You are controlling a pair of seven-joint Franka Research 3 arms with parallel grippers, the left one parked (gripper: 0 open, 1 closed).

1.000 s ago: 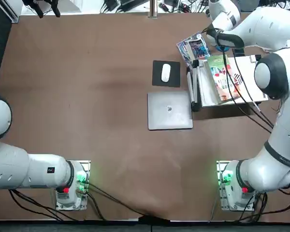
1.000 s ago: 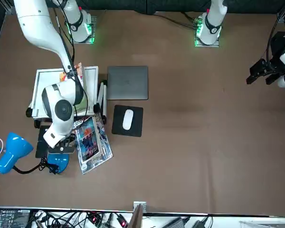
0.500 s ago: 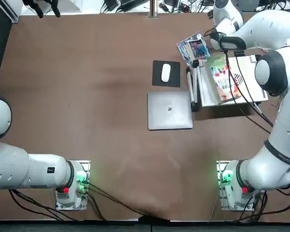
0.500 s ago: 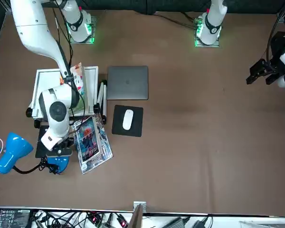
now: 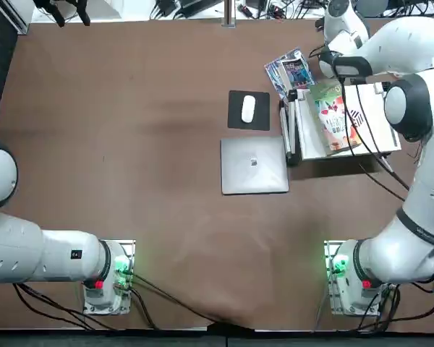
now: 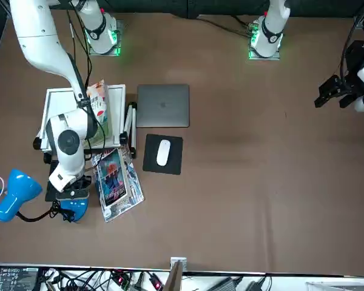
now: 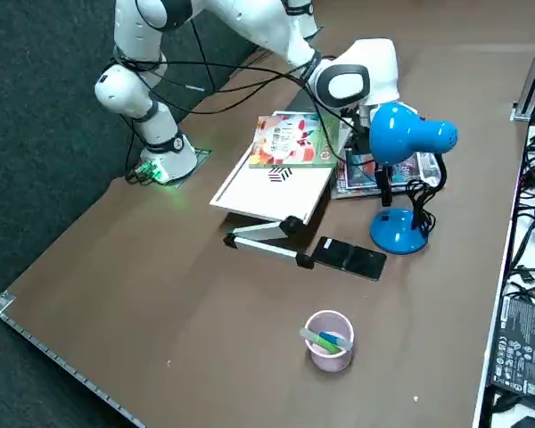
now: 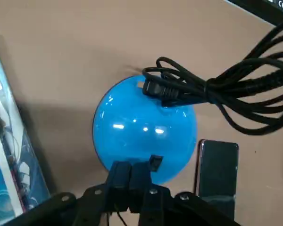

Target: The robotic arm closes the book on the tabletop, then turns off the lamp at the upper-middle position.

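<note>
Lamp (image 8: 144, 129) under closed pincer (image 8: 130, 173)

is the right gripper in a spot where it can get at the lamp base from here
Probably yes. In the wrist view the right gripper, fingers shut together, sits right at the edge of the lamp's blue base, with nothing between them. Only the black cable lies across the base's opposite side.

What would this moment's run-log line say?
book: closed on white stand | right pincer: shut, tips over lamp base | lamp: on/off unclear | phase: lamp switch
</note>
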